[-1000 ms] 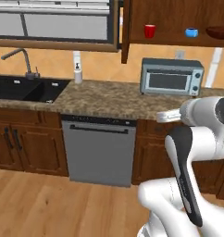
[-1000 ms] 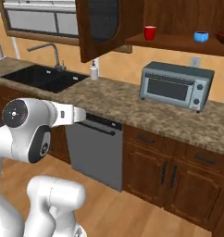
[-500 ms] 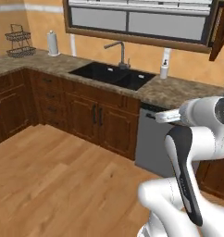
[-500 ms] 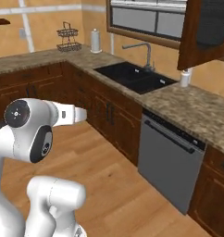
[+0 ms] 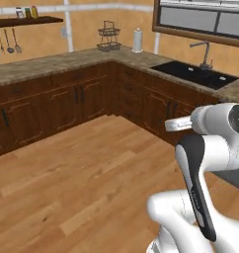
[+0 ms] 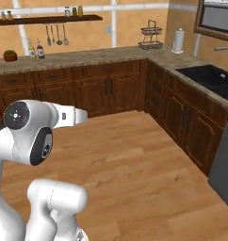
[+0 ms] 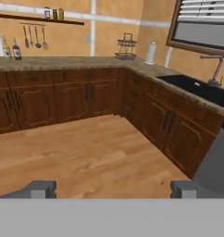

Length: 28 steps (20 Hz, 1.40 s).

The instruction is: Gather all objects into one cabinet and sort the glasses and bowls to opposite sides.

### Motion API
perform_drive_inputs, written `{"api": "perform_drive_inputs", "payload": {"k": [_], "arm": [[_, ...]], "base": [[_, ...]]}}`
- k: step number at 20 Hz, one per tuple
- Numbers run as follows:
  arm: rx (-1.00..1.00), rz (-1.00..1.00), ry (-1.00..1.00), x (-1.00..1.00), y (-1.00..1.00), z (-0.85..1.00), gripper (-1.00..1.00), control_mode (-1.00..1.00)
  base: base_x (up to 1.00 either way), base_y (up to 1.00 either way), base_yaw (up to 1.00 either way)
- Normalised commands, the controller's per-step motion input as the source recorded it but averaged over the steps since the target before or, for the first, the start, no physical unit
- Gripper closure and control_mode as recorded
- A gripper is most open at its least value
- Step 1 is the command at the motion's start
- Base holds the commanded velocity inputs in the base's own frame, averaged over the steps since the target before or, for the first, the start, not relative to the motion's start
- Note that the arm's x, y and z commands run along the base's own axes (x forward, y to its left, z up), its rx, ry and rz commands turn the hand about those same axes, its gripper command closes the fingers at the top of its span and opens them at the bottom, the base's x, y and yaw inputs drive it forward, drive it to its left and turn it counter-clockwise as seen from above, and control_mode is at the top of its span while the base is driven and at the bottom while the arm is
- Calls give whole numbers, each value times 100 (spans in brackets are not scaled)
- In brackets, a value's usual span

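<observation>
Your gripper (image 7: pixel 113 190) is empty: the two fingertips (image 7: pixel 40 189) stand wide apart at the bottom of the hand view with only bare wooden floor (image 7: pixel 95 148) between them. The hand looks level across the room rather than down at any work surface.

Beyond it runs a corner of dark lower cabinets (image 7: pixel 63 99) under a speckled counter (image 7: pixel 63 61). A wire basket (image 7: pixel 126 46) and a paper towel roll (image 7: pixel 151 53) stand in the corner. To the right are the black sink (image 7: pixel 197 90) below a window (image 7: pixel 202 32) and the grey front of a dishwasher (image 7: pixel 215 157). High on the far wall is an open shelf (image 7: pixel 35 18) with small bottles on it (not the wall cabinet you want).

From here you cannot tell where the red mug, the blue cups, the brown bowl or their cabinet are, so I judge this step to be a matter of moving the base, not the arm. To do it well:

- Hold the arm (image 5: pixel 200 148) folded close over the base, as it is, so that nothing swings into the counter edge.
- Turn the base on the open floor and stay well clear of the cabinet fronts on both sides.
- Leave the fingers apart; they are ready for the first cup.
- Stop turning only when the wall cabinet's shelf sits squarely ahead in both base views, and then reach.
</observation>
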Motion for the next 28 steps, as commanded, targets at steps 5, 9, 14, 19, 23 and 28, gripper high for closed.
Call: {"api": "perform_drive_inputs", "payload": {"k": [5,9,14,19,23,28], "arm": [[0,0,0,0,0,0,-100,100],[0,0,0,0,0,0,-100,100],[0,0,0,0,0,0,-100,100],[0,0,0,0,0,0,-100,100],[0,0,0,0,0,0,-100,100],[0,0,0,0,0,0,-100,100]], "base": [[-72,99,42],[-10,95,22],[-19,100,19],[-23,100,18],[1,100,20],[49,100,11]]}}
